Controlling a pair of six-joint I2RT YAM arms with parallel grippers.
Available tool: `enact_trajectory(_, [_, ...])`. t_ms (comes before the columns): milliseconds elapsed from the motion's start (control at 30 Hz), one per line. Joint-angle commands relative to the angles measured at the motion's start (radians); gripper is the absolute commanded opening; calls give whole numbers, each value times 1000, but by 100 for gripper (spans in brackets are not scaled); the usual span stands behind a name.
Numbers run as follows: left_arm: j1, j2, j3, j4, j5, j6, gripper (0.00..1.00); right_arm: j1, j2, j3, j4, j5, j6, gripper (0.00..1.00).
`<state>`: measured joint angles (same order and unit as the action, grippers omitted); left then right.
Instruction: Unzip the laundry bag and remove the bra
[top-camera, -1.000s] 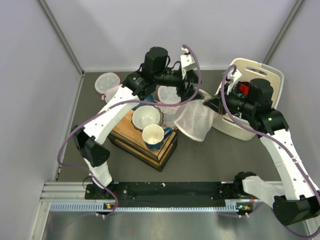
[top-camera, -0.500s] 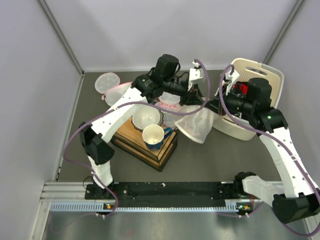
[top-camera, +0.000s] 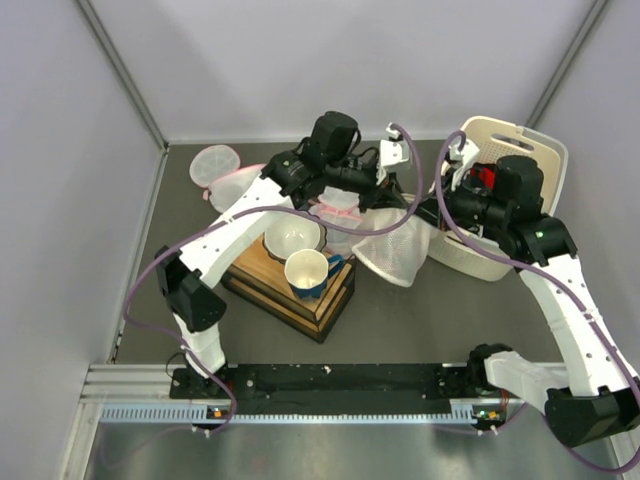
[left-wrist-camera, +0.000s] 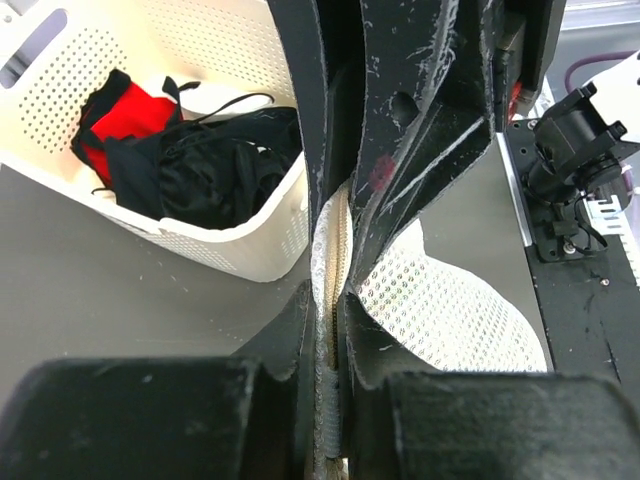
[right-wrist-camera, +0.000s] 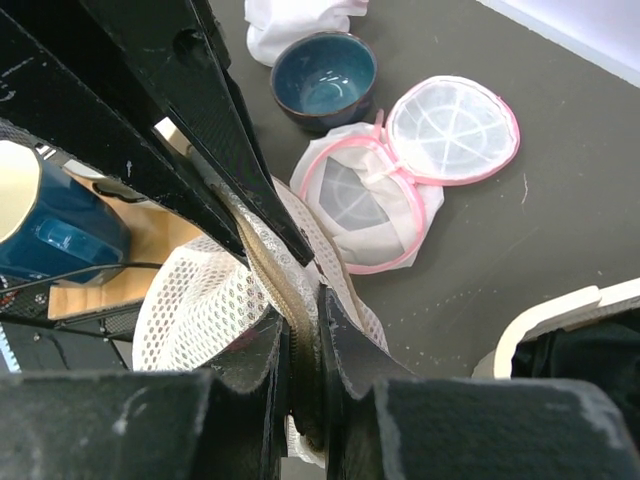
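Observation:
The white mesh laundry bag (top-camera: 395, 250) hangs slack between the wooden crate and the basket, with its zipper seam (left-wrist-camera: 335, 240) held up. My left gripper (left-wrist-camera: 330, 330) is shut on that seam, zipper teeth showing between its fingers. My right gripper (right-wrist-camera: 303, 320) is shut on the same seam just beside it, so the two grippers' fingertips nearly meet (top-camera: 410, 205). No red shows through the mesh. A bright red garment that fits the bra (left-wrist-camera: 125, 110) lies among black clothes in the cream perforated basket (left-wrist-camera: 250, 250).
The basket (top-camera: 520, 150) stands at the back right. A wooden crate (top-camera: 290, 285) left of the bag carries a white bowl (top-camera: 293, 235) and a blue mug (top-camera: 308, 272). Pink-trimmed mesh bags (right-wrist-camera: 400, 170) and a dark blue bowl (right-wrist-camera: 325, 80) lie behind the bag.
My left arm came down to the bag and its gripper closed on the zipper seam. The right gripper stayed on the seam.

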<state>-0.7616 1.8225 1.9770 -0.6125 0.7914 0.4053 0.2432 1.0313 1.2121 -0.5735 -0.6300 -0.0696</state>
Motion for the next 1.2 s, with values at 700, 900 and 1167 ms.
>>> enact_trajectory(700, [88,-189,-208,292,106,-177,0,-86,-113,23,35,135,226,63])
enact_trajectory(900, [88,-193,-210,293,127,-175,0,-264,-14,17,102,-267,336,61])
enact_trajectory(1167, [90,-187,-204,295,135,-181,0,-268,9,-35,230,-454,404,61])
